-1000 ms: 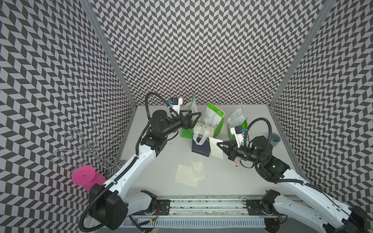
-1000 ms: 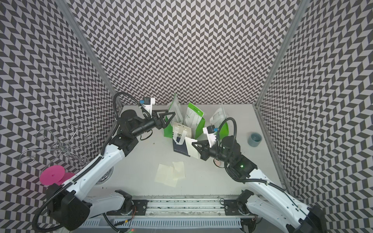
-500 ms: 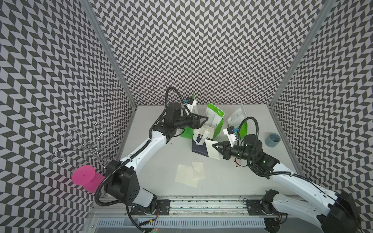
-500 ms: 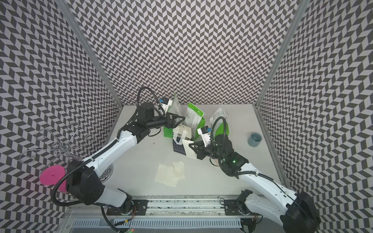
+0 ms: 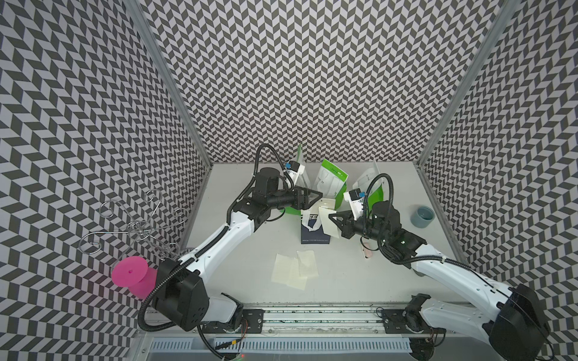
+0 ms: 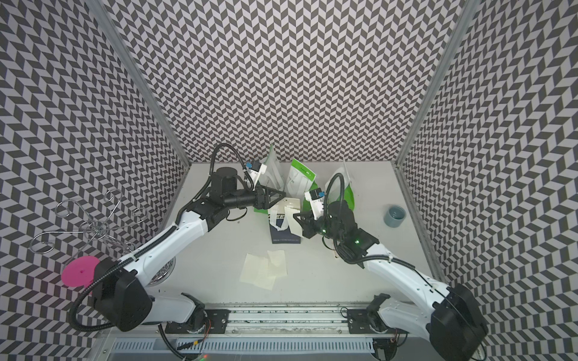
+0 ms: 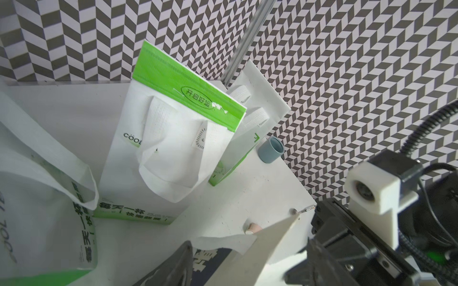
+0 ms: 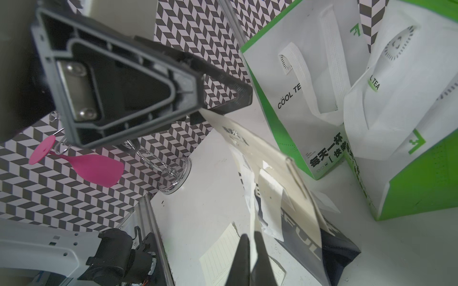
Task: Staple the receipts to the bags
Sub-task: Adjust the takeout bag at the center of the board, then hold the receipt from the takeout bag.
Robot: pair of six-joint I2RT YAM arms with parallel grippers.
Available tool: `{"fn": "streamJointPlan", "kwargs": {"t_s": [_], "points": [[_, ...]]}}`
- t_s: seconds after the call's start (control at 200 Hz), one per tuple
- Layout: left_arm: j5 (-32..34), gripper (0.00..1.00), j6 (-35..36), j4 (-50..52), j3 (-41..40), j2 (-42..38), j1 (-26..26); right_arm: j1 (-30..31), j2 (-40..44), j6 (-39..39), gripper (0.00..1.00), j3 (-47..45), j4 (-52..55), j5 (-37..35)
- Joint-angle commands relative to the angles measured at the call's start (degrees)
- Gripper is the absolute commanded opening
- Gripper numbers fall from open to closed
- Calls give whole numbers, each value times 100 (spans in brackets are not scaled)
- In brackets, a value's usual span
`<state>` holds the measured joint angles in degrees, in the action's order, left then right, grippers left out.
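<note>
Three loose receipts (image 5: 294,270) lie near-centre on the table (image 5: 359,281). Beyond, the right gripper (image 5: 330,215) pinches one receipt (image 5: 328,226) over an upright navy bag (image 5: 314,240). The left gripper (image 5: 314,200), jaws apart, hovers by green bags (image 5: 333,181) standing farthest.

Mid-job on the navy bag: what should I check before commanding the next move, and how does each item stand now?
1. Right end effector shut on the held receipt: ok.
2. Held receipt over the navy bag: ok. Lying flat against it: cannot tell.
3. Left end effector open, gripping nothing: ok.
4. Stapler in hand: not ok. It lies on the table, with neither end effector on it.
5. Spare receipts lying apart from the navy bag, nearer the robot's base: ok.
</note>
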<state>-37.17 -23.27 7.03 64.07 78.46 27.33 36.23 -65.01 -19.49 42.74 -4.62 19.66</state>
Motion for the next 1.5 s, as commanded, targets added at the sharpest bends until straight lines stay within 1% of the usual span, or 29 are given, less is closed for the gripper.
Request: {"fn": "streamJointPlan", "kwargs": {"t_s": [0.0, 0.095, 0.205, 0.295, 0.33, 0.476, 0.606, 0.726, 0.841, 0.986, 1.187, 1.362, 1.497], "points": [[-355, 73, -417, -496, -301, -243, -9, -45, -55, 164, 0, 230, -227, -105], [-254, 73, -379, -408, -345, -325, -104, -54, -90, 222, 0, 293, -216, 26], [-198, 76, -232, -197, -143, -359, -356, -53, -90, 356, 0, 373, -55, 296], [-46, 77, 40, 179, 214, -398, -398, -47, -43, 431, 0, 345, 31, 526], [9, 77, 266, 251, 298, -453, -398, -42, -16, 437, 0, 330, 41, 619], [78, 77, 708, 246, 178, -698, -415, -19, 125, 472, 0, 204, -175, 1150], [-219, 74, 883, 74, -129, -680, -439, -2, 72, 439, 0, 201, -534, 1542], [-472, 74, 951, -128, -301, -742, -440, -2, -116, 500, 0, 383, -618, 1691], [-561, 74, 1088, -206, -354, -864, -439, -1, -295, 523, 0, 520, -669, 1655], [-492, 74, 1378, 177, -194, -775, -445, 33, -539, 529, 0, 655, -800, 1838], [-635, 73, 1550, 93, -374, -812, -466, 48, -829, 437, 0, 809, -993, 1832], [-654, 65, 1784, 237, -334, -753, -478, 51, -991, 391, 0, 907, -1105, 1760], [-529, 63, 1927, 368, -316, -685, -486, 42, -1105, 388, 0, 970, -1111, 1686]]}}
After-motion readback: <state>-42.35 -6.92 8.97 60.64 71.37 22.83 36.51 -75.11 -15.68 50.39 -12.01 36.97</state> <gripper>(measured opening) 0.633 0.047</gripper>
